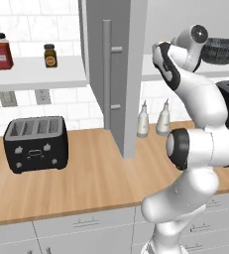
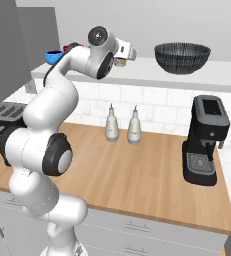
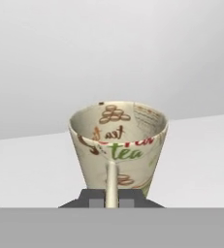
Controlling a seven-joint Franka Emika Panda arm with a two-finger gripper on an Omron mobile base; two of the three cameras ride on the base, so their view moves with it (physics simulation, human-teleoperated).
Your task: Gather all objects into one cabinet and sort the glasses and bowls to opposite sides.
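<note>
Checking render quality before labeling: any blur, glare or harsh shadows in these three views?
Left base view: soft overall, flat light, faint shadow under the toaster. Right base view: even light, no glare on the dark bowl. Hand view: beige cup fairly sharp, its print readable, white shelf featureless.

From behind the arm's left, one camera looks forward and down across the worktop (image 1: 86, 168) toward the open cabinet door (image 1: 117, 74). Its partner stands behind on the right, facing the same worktop. Both catch the two white bottles (image 2: 121, 125) and the dark bowl (image 2: 182, 57). The hand camera sits very close to a beige cup (image 3: 118, 145).
</note>
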